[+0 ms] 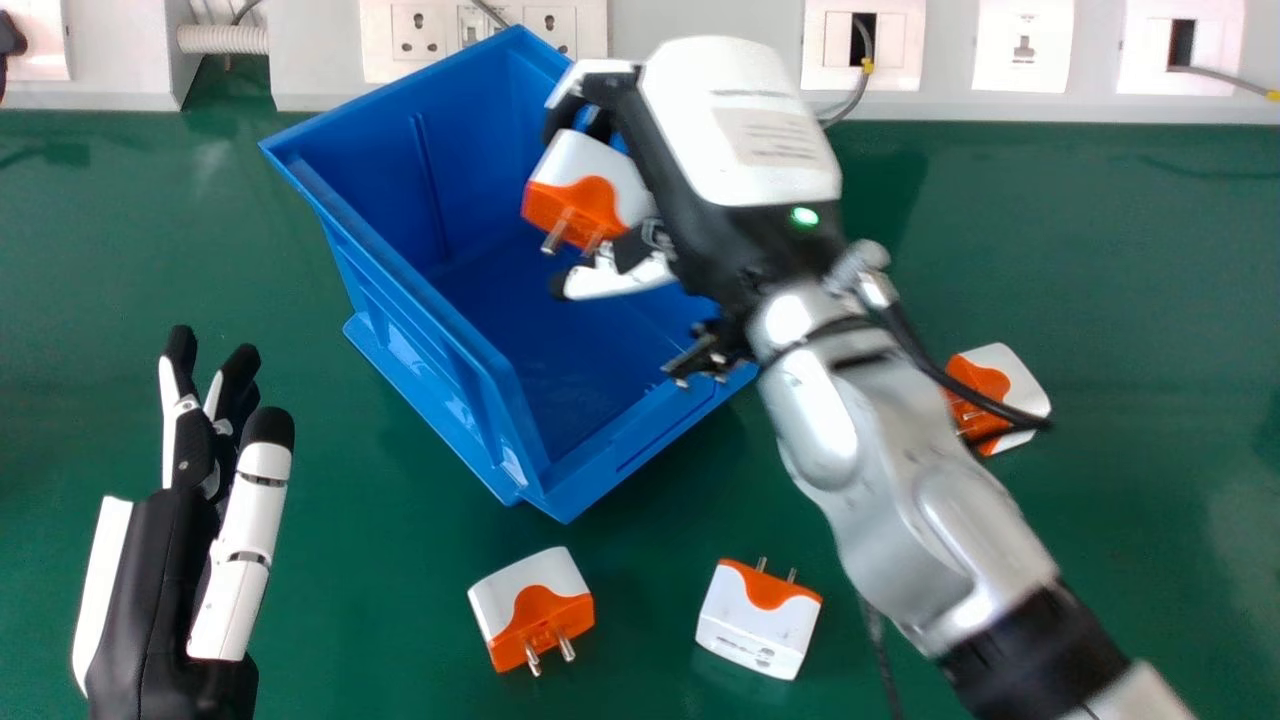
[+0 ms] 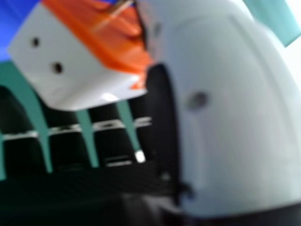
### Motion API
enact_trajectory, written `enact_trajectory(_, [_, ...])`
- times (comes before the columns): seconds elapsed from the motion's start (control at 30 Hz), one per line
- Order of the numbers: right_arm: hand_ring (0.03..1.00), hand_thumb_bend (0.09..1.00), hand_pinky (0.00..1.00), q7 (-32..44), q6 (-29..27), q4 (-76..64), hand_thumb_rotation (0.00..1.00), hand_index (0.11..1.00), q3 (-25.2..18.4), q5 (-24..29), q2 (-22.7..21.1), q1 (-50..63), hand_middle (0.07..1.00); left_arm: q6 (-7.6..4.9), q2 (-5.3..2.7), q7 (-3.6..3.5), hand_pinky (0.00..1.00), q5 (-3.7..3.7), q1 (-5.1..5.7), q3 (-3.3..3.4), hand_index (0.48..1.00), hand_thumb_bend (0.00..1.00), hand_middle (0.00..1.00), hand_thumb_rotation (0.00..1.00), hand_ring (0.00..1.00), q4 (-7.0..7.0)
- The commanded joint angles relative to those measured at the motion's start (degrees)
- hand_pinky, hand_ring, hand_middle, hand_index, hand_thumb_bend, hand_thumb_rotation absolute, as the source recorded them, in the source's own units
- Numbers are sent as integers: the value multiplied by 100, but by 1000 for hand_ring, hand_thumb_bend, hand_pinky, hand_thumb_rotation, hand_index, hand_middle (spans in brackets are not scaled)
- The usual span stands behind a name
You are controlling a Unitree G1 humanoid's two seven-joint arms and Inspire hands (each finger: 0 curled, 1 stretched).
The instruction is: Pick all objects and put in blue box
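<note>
A lab or workshop bench, by its green top [image 1: 330,620] and wall sockets [image 1: 419,32] behind

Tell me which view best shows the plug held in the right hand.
The head view: it shows the white and orange plug with both metal prongs, in the right hand over the blue box. The right hand view shows it closer, with two dark holes in its white side, but cut off by the picture's edge.

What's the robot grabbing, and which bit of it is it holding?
The right hand holds an orange and white plug adapter by its chunky body, between fingers and thumb, with its metal prongs sticking out.
</note>
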Motion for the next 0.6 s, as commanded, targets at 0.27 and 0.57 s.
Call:
enact_trajectory(0.27, [433, 488, 285, 42, -240, 2231, 0, 524, 177, 533, 573, -1464, 551, -60, -52, 54, 1000, 67, 160, -56, 996, 287, 989, 846, 1000, -277])
enact_trajectory(0.57, [462, 484, 309, -451, -266, 2963, 0, 514, 462, 431, 671, -1593, 592, -11, -125, 194, 1000, 203, 300, -99, 997, 225, 984, 854, 1000, -408])
